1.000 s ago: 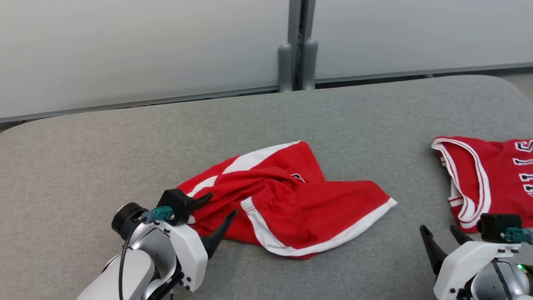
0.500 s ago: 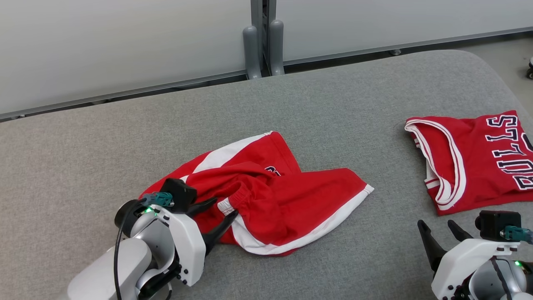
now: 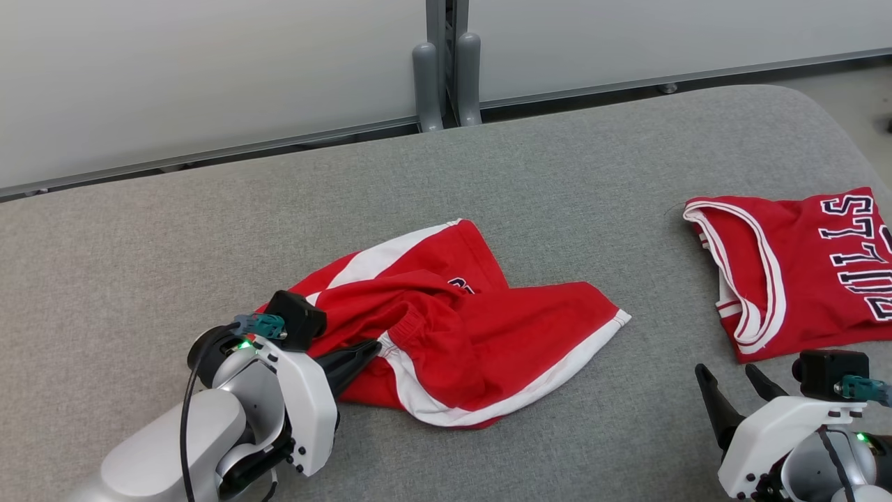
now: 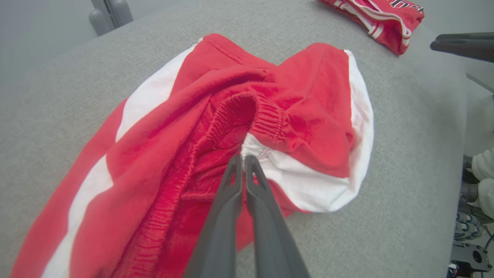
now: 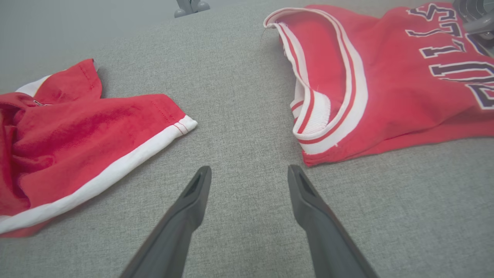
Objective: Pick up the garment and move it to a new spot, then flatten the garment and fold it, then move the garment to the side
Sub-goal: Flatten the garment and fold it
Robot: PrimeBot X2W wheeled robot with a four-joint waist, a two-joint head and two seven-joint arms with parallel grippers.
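On a grey table (image 3: 139, 230) crumpled red shorts (image 3: 488, 341) lie mid-surface, pinched at the waist by the closed left gripper (image 4: 243, 158), the right gripper (image 5: 249, 172) gaping empty nearby; the pickup looks in hand, and next calls for lifting them clear toward a new spot.

The left arm (image 3: 300, 411) wears glossy white and pale grey shells with rounded joints, small dark screws dotting the wrist plate's edge. A black cable (image 3: 185, 418) loops over its forearm. A teal connector (image 3: 259, 325) sits beside a black camera block (image 3: 298, 319), a green light (image 3: 244, 344) glowing below. The right arm (image 3: 773, 429) matches: white shell, teal plug, black block, green light. Both jaws are long, tapering, dark grey fingers (image 5: 183, 220).
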